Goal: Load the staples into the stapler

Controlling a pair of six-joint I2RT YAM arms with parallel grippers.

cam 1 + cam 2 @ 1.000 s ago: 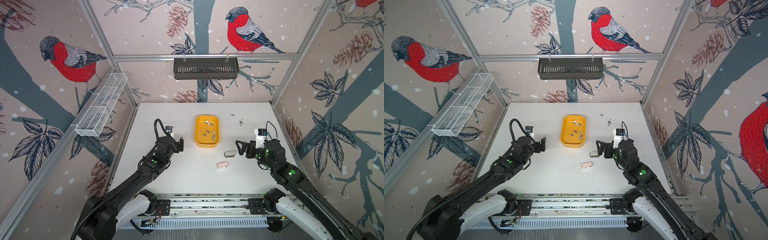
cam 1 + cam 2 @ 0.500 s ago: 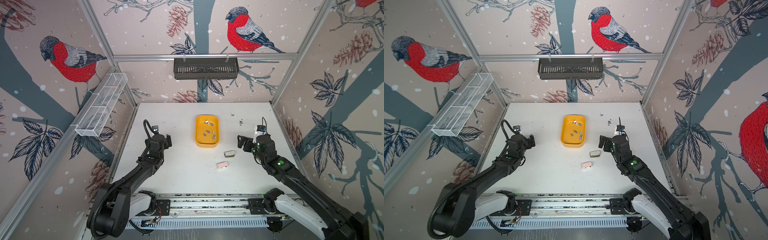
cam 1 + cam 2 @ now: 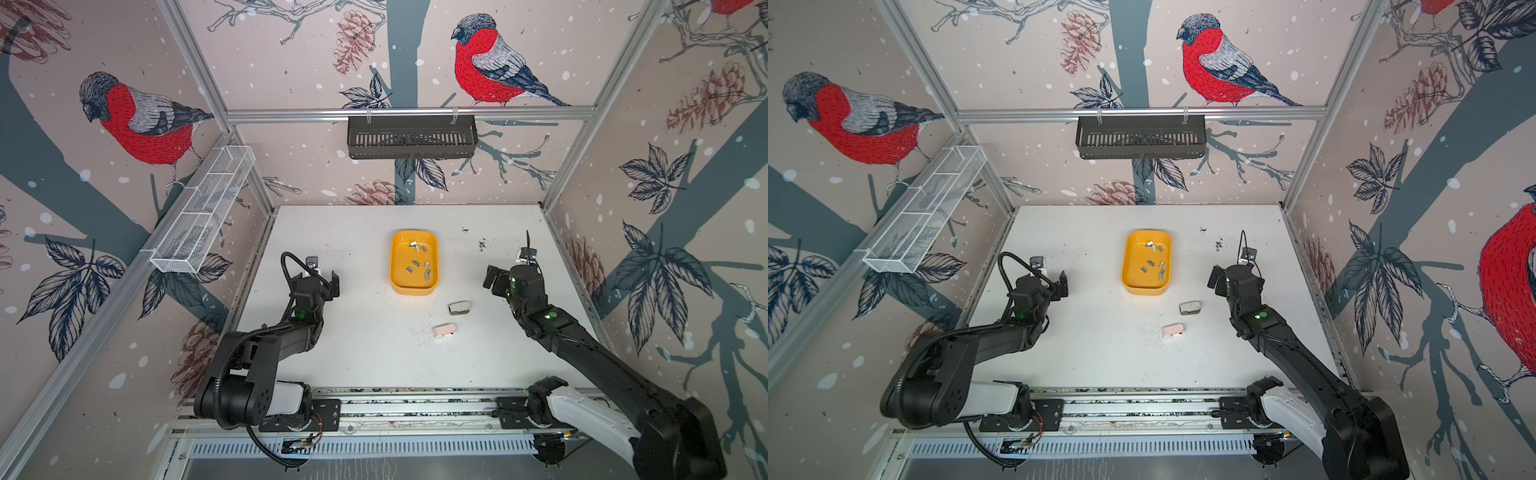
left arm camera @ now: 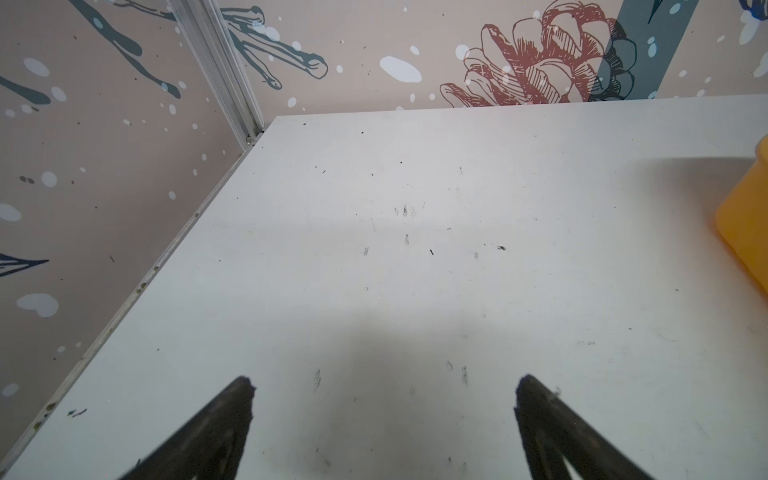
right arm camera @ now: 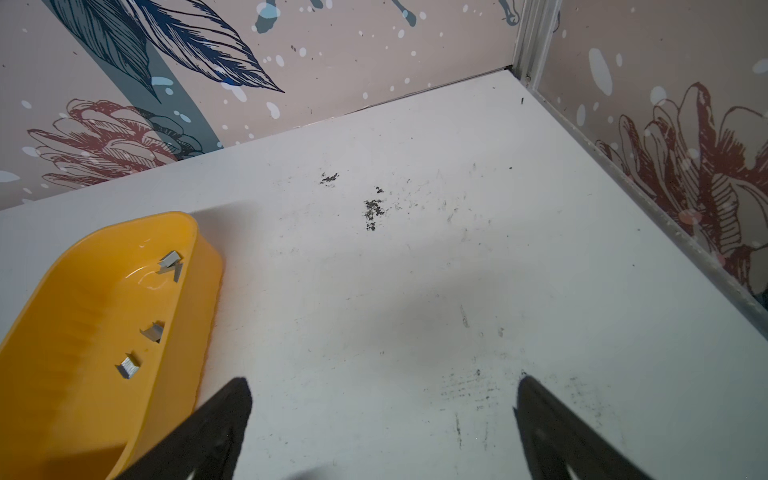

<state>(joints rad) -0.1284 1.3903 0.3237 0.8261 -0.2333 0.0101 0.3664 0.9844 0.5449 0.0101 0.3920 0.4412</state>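
Several grey staples (image 3: 415, 262) (image 3: 1150, 263) (image 5: 153, 332) lie loose in a yellow tray (image 3: 392, 262) (image 3: 1125, 266) (image 5: 83, 332) at mid-table. A grey mini stapler (image 3: 459, 308) (image 3: 1190, 308) and a pink one (image 3: 444, 331) (image 3: 1173, 331) lie on the table nearer than the tray. My left gripper (image 3: 326, 282) (image 3: 1057, 284) (image 4: 384, 388) hangs open over bare table left of the tray. My right gripper (image 3: 496, 280) (image 3: 1214, 282) (image 5: 384, 388) is open too, right of the tray and beyond the grey stapler. Neither holds anything.
The tray's edge (image 4: 748, 220) shows at the side of the left wrist view. Dark specks (image 5: 372, 210) mark the white table behind the right gripper. A white wire basket (image 3: 203, 216) hangs on the left wall and a black one (image 3: 411, 137) on the back wall.
The left gripper has drawn back to the left, away from the tray. The right gripper has shifted a little toward the back wall. Both have stayed open.
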